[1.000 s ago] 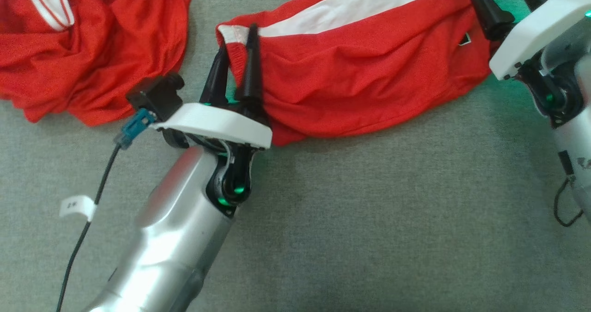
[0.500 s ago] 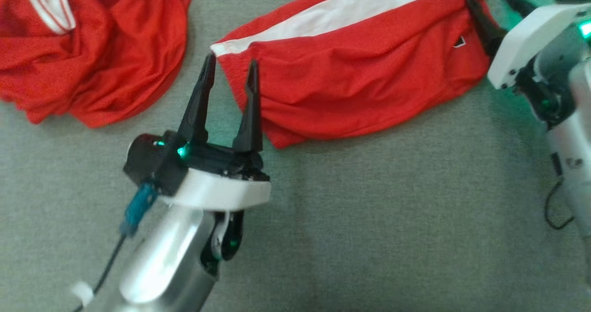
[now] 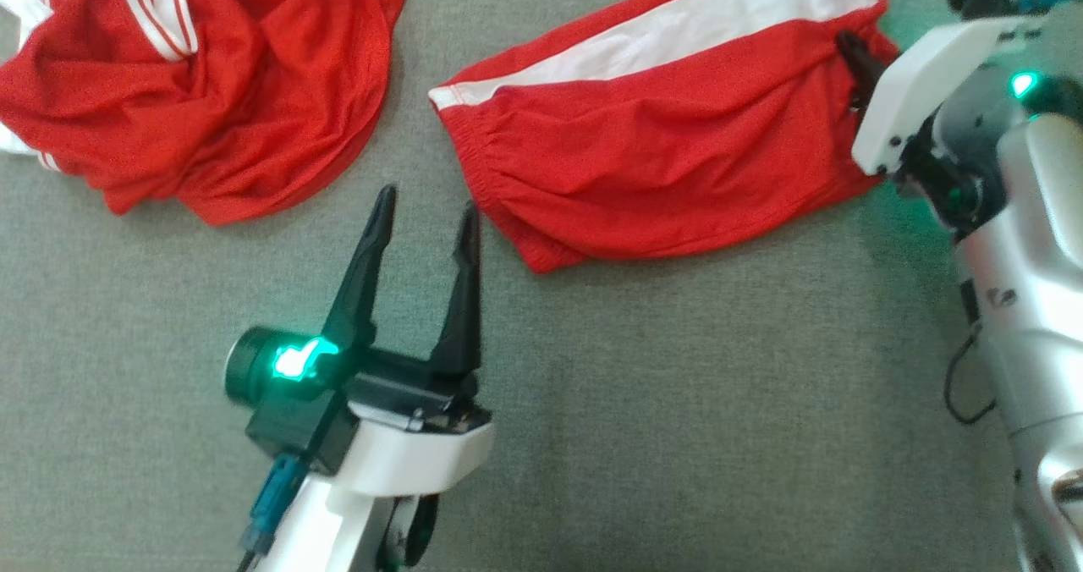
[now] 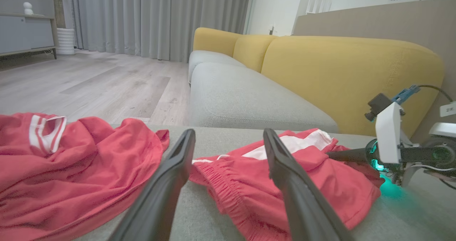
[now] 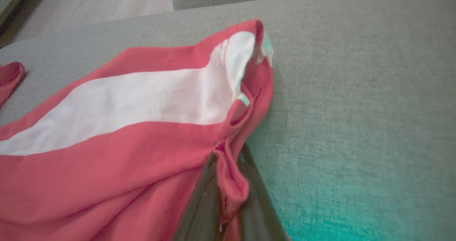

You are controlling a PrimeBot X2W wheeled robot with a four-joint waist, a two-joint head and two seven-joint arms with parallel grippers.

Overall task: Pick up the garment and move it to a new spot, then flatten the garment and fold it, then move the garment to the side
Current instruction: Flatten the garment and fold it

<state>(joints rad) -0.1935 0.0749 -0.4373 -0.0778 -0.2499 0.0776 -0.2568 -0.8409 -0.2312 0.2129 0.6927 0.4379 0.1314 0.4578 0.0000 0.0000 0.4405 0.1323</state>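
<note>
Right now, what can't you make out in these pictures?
- Right wrist view: a fold of the red shorts drapes over the right gripper's fingers, hiding how much cloth they pinch.
- Head view: the crumpled red garment is cut off by the top and left edges, so its type is unclear.
- Head view: the red shorts' far edge runs past the top edge.

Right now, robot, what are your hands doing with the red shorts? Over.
Left gripper open, clear of shorts. Right gripper shut on their edge. Second red garment lies apart, left.
</note>
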